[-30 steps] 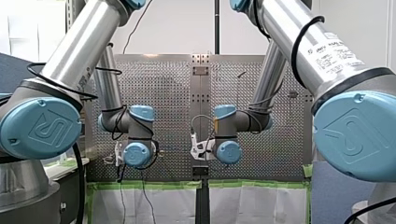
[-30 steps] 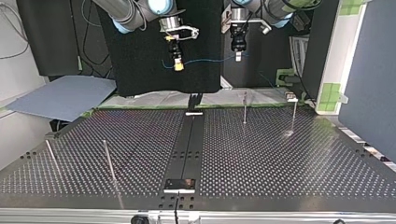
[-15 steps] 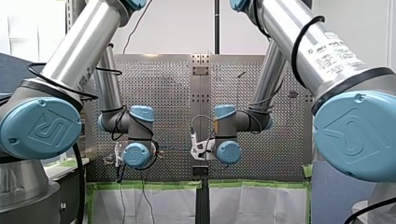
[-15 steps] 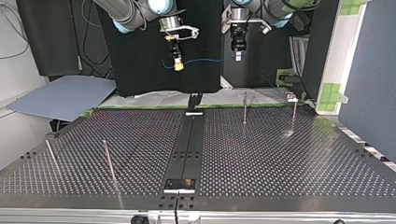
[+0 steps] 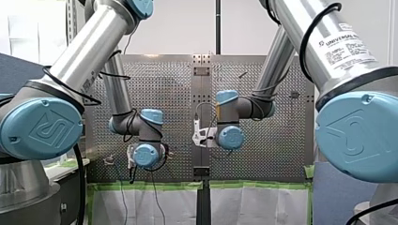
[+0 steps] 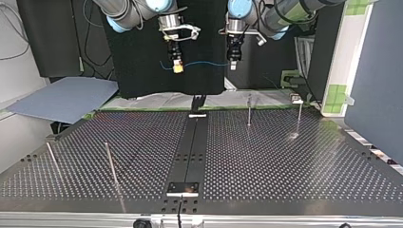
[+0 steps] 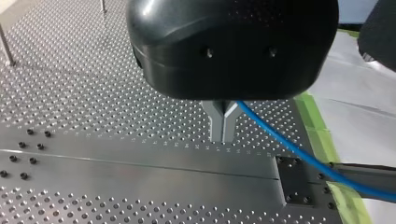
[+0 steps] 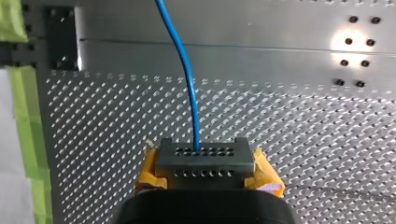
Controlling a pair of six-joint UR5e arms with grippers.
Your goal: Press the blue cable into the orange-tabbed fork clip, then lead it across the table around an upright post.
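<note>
The perforated table (image 6: 294, 166) has a dark middle rail (image 6: 190, 142), 4 upright posts (image 6: 249, 110) and green tape (image 7: 317, 126) at one edge. The blue cable (image 6: 204, 63) hangs in the air between both grippers. My left gripper (image 7: 223, 122) has its metal fingers together on it, and my right gripper (image 8: 205, 161) clamps it with its yellow pads. Both arms point downward.

Left gripper (image 6: 233, 60) shifts toward the top view's left, nearer right gripper (image 6: 177, 68). Blue cable (image 6: 204, 63) span between them shortens. Right wrist sits higher in front view.
</note>
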